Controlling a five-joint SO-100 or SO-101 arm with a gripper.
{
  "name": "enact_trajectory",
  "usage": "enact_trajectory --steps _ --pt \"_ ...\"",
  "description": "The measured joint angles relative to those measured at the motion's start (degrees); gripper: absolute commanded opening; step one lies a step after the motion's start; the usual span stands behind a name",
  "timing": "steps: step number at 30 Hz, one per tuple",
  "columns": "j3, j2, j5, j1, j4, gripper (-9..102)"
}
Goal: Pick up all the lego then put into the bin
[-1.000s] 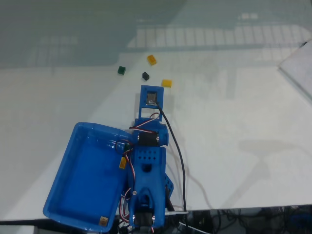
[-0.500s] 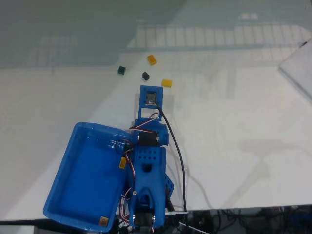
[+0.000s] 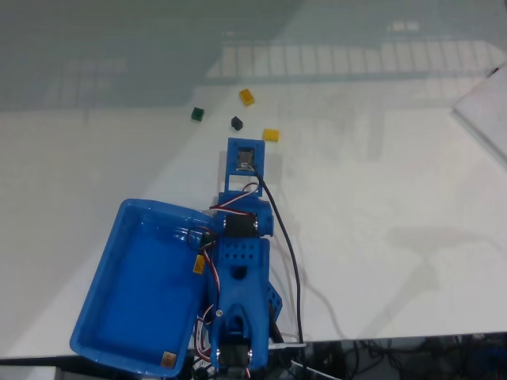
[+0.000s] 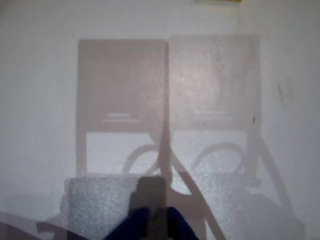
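I see four lego (image 3: 234, 123) loose on the table (image 3: 380, 198), far of the arm (image 3: 238, 277); bin (image 3: 135, 293) left. Gripper (image 4: 152, 227) jaws: closed.

Blue arm (image 3: 238, 277) folded low, end effector (image 4: 152, 225) tips together, empty

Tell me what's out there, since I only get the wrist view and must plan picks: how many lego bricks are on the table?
Observer: Four in the fixed view: upper yellow brick, lower yellow brick, dark green brick, black brick.
Operator: Which is nearest the arm?
Observer: The lower yellow brick, just beyond the arm.
Operator: And the bin?
Observer: The bin sits at lower left beside the arm's base, with some bricks visible inside.
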Motion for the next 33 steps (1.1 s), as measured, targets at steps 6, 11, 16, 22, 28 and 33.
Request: enact_trajectory --steps 6,11,16,22,28,33 --pt "0.00 0.09 4.83 1.41 -10.37 28" --pt "-0.09 -1.76 3.60 5.27 -19.25 27" --pt "-5.71 -18.28 2.37 7.29 -26.46 27" --pt "-23.91 -42.28 1.14 9.05 -30.32 27" --pt "-37.71 -61.70 0.35 10.81 -35.77 26" --pt "-44.82 -73.12 -2.20 12.57 -36.74 26"
